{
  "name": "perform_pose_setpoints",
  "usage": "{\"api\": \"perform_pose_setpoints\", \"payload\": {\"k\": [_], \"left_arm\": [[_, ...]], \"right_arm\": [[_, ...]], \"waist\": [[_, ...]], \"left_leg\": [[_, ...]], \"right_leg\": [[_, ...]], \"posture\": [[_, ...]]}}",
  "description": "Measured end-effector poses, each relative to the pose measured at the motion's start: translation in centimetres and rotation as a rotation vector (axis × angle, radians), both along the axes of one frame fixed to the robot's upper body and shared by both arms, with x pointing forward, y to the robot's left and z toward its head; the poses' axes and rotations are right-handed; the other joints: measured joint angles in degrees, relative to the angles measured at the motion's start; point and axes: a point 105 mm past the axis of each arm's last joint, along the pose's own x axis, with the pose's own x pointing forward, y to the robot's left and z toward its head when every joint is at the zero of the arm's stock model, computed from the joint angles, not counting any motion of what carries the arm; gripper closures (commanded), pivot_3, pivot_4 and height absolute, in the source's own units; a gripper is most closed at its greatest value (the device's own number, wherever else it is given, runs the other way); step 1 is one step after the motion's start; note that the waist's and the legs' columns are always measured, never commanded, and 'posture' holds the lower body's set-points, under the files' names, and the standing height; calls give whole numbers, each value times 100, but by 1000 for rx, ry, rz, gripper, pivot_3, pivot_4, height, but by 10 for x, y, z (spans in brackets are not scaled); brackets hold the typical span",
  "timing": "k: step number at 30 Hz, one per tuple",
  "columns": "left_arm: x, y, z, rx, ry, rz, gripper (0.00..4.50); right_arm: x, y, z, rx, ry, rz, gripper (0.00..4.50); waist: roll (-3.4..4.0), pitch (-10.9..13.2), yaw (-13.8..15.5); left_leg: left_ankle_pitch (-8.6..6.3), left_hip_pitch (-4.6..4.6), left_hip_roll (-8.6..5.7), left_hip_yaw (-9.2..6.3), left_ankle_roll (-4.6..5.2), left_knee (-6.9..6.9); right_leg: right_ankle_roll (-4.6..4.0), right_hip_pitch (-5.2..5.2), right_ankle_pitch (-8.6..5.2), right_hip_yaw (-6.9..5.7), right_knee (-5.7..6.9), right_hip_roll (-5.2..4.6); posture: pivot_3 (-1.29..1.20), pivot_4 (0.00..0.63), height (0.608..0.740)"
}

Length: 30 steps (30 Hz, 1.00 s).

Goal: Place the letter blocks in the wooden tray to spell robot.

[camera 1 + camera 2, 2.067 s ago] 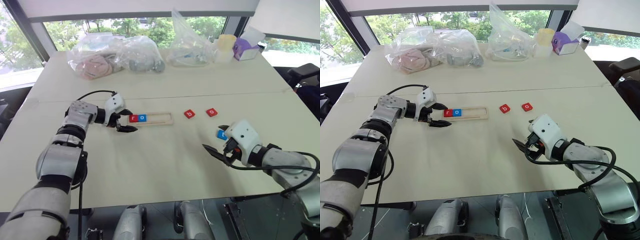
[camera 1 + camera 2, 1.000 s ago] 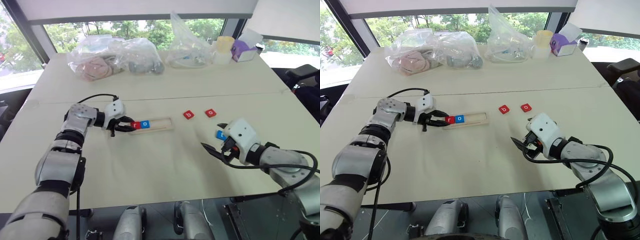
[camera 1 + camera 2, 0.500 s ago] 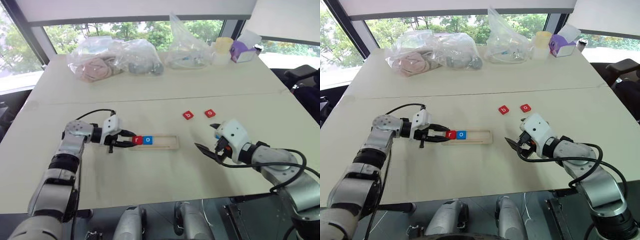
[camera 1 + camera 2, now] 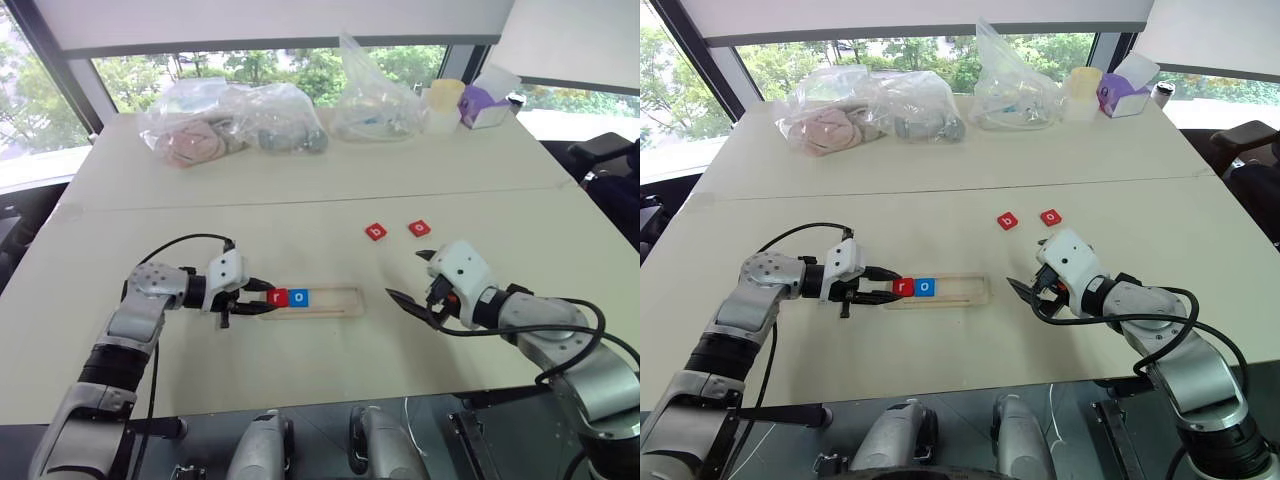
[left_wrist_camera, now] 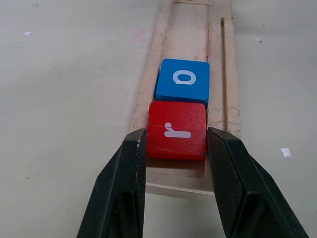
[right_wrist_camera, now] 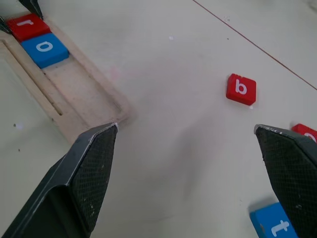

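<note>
Stretching wide under a row of windows with green trees outside, the pale table (image 4: 330,180) has a seam running across it from left to right. Along its far edge sit two clear plastic bags (image 4: 225,118) of soft things, a third clear bag (image 4: 375,95), a pale yellow cup (image 4: 445,100) and a purple tissue box (image 4: 485,100).

Near the front of the table lies the wooden tray (image 4: 325,300), long side running left to right. At its left end sit the red "r" block (image 5: 177,130) and, touching it on the right, the blue "o" block (image 5: 183,79); the rest of the slot is bare wood. Farther back and to the right, loose on the table, lie the red "b" block (image 4: 376,232) and another red block (image 4: 420,228), just apart from each other. A blue "t" block (image 6: 277,225) lies close under the right gripper.

Reaching in from the left, low over the table and pointing right, the left gripper (image 5: 176,141) has its two black fingers clamped against the sides of the "r" block in the tray. Just right of the tray's right end, the right gripper (image 4: 410,280) hangs above the table, tilted down toward the left, fingers spread wide with nothing between them.
</note>
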Motion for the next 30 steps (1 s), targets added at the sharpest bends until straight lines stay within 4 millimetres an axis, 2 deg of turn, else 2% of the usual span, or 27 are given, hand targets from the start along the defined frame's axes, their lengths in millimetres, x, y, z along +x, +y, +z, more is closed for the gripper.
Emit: {"api": "perform_pose_setpoints", "payload": {"k": [5,19,20,25,30], "left_arm": [[-8,-2,2,40,-14,11,3274],[-16,-8,5,112,-21,51,3274],[-17,-8,5,111,-20,53,2245],[-17,-10,5,105,-18,55,137],[-20,-13,-2,103,7,50,31]], "right_arm": [[0,0,0,0,2,10,0],[1,-1,-2,0,9,18,0],[1,0,-1,-1,5,20,0],[4,-2,0,-11,-3,20,0],[5,-1,0,-11,-8,30,0]], "waist": [[6,-5,-1],[8,-6,0],[8,-6,1],[12,-8,5],[16,-8,13]], "left_leg": [[-1,-2,0,2,0,-11],[-2,-5,-1,3,-1,-14],[-2,-5,-1,3,-1,-14],[-2,-5,-1,3,-1,-14],[-3,-10,-2,3,-1,-15]], "right_leg": [[-1,-4,-1,0,-7,-1],[3,-8,-4,0,-12,-3],[3,-8,-4,0,-13,-3],[4,-8,-5,0,-14,-5],[4,-12,-5,-2,-16,-7]], "posture": [[0,150,740],[0,150,740],[0,150,740],[0,150,740],[0,150,740]]}}
